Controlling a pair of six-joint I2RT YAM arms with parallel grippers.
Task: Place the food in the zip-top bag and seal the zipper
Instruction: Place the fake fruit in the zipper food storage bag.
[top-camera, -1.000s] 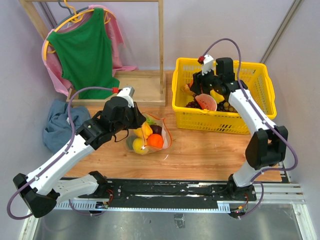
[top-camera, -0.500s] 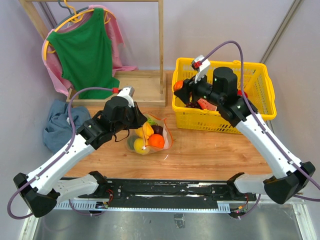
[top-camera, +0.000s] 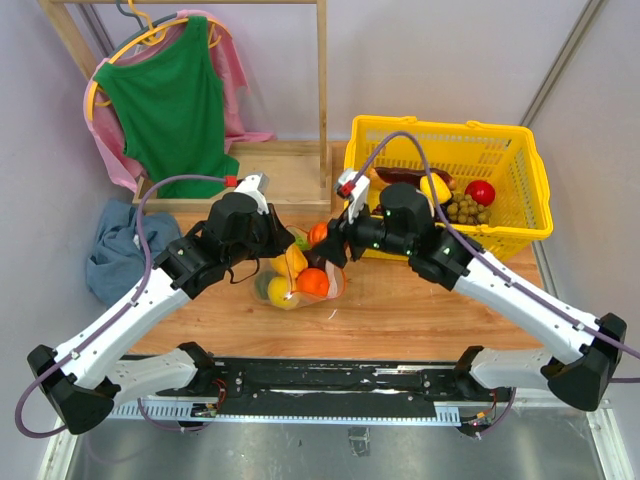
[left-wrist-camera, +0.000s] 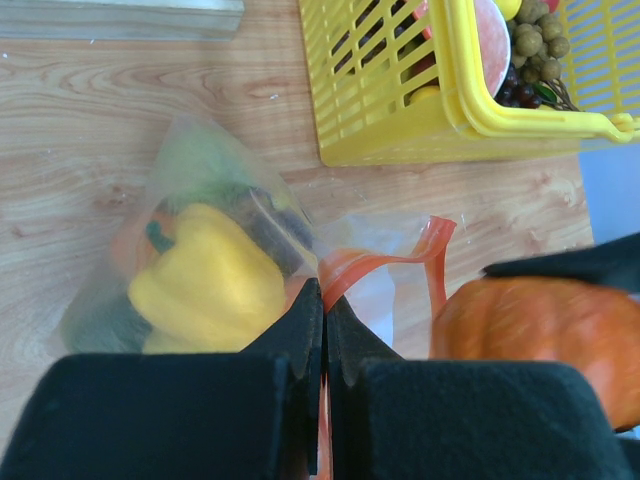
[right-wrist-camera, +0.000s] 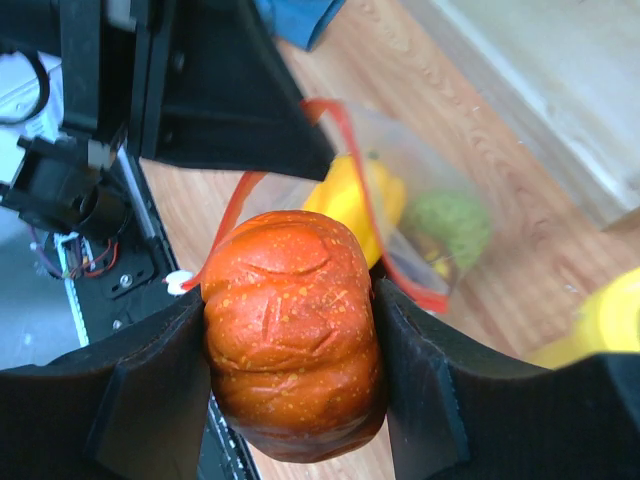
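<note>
The clear zip-top bag (top-camera: 297, 272) lies on the wooden table with a yellow pepper (left-wrist-camera: 205, 280), a green piece (left-wrist-camera: 200, 160) and an orange fruit (top-camera: 311, 283) inside. My left gripper (top-camera: 283, 240) is shut on the bag's orange-red zipper strip (left-wrist-camera: 385, 262) and holds the mouth up; in its wrist view the gripper (left-wrist-camera: 323, 300) has its jaws pressed together on the strip. My right gripper (top-camera: 328, 240) is shut on an orange pumpkin-like toy (right-wrist-camera: 295, 330), held just above the bag's mouth, right of the left gripper.
The yellow lattice basket (top-camera: 445, 125) stands at the back right with a red fruit (top-camera: 480, 192), a yellow piece, a dark purple piece and a grape cluster. A blue cloth (top-camera: 115, 250) lies at the left. A wooden rack with a green top (top-camera: 175, 100) stands behind.
My right arm has swung left out of the basket with the orange toy and now holds it over the bag's mouth. My left gripper has stayed on the zipper strip.
</note>
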